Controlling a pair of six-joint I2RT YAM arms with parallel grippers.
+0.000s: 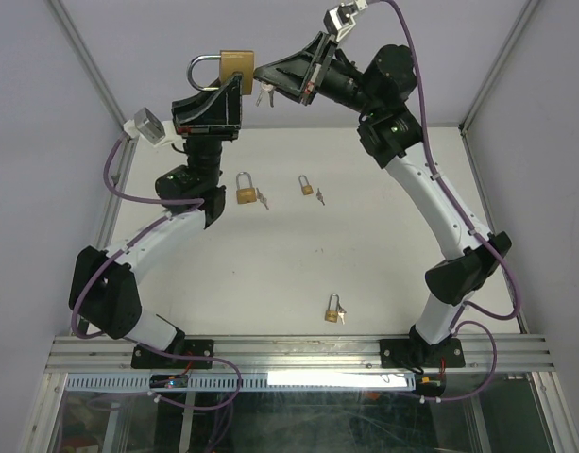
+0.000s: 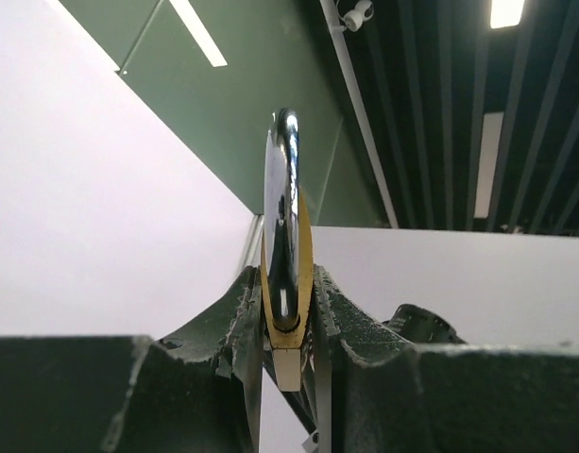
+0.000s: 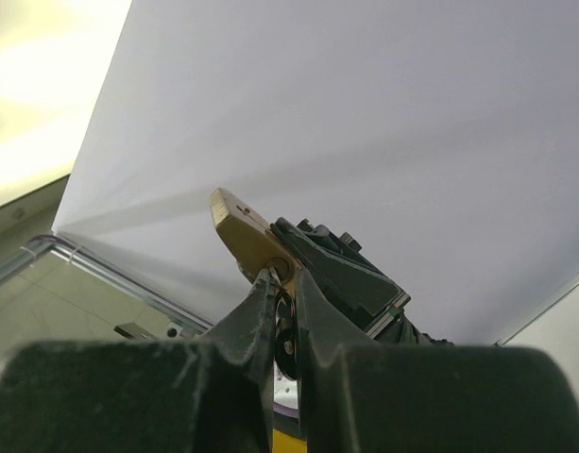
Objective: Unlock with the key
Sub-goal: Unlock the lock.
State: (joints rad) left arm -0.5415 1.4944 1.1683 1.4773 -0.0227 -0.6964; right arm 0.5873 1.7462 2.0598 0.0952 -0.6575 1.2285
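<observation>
Padlock (image 1: pixel 236 64) hangs in the air well above the table (image 1: pixel 383 274), at the far side of the workspace, its brass body clamped between the fingers of the left gripper (image 1: pixel 234 90) and its steel shackle (image 1: pixel 206 71) pointing left in the top view. From the left wrist the padlock (image 2: pixel 287 363) shows edge-on, the shackle (image 2: pixel 284 208) rising straight up out of the closed jaws of the left gripper (image 2: pixel 287 330). The right gripper (image 1: pixel 261 75) meets the body from the right, jaws nearly together and pinching the key (image 3: pixel 283 272) against the end of the padlock (image 3: pixel 242 231) (how deep the blade sits is hidden). Spare keys (image 1: pixel 263 92) dangle just below. Three small padlocks (image 1: pixel 244 189) lie apart on the table.
</observation>
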